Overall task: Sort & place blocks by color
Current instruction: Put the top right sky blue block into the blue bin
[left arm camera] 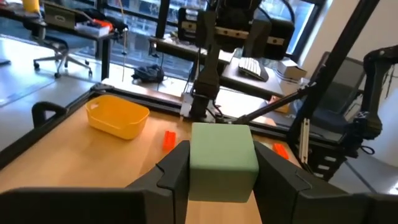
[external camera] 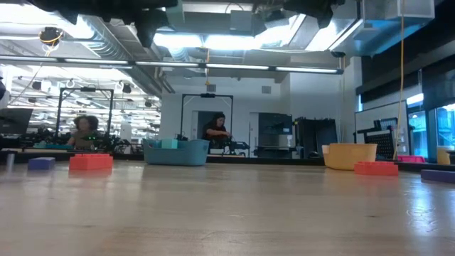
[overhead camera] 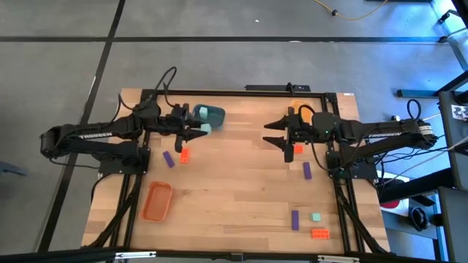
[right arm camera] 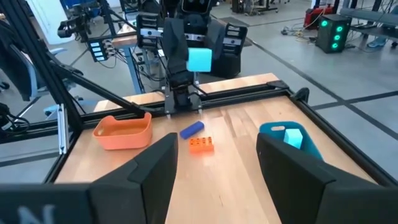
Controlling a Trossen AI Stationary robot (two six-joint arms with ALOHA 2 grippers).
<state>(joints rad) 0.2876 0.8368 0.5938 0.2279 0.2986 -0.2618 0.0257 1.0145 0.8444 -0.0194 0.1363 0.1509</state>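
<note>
**A:** One teal block (left arm camera: pixel 222 160) is clamped between the left gripper's (overhead camera: pixel 202 131) fingers, just at the near edge of the blue tray (overhead camera: pixel 213 115). A second teal block (right arm camera: pixel 293 136) already lies inside that tray.

**B:** So teal is partly sorted. What lies loose around the blue tray?

**A:** Close beside it, toward the table's front, sit an orange-red block (overhead camera: pixel 184 154) and a purple block (overhead camera: pixel 169 159). Well away from the tray, on the right half, there is another purple block (overhead camera: pixel 307 170). At the far front-right corner lie a third purple block (overhead camera: pixel 295 220), a teal block (overhead camera: pixel 316 218) and an orange-red brick (overhead camera: pixel 319 234).

**B:** And the right gripper (overhead camera: pixel 279 134)?

**A:** It hovers across the table from the blue tray, near the yellow-orange tray (left arm camera: pixel 117 116). Its fingers are partly open with nothing between them in its wrist view. An orange-red block (overhead camera: pixel 297 150) shows just beside it from above.

**B:** The other trays?

**A:** I see nothing in the orange tray (overhead camera: pixel 156 201), front-left of the blue one, nor in the yellow-orange one.

**B:** Early days, I judge: one teal is placed, one is about to be, and every purple and orange-red block remains.
</note>
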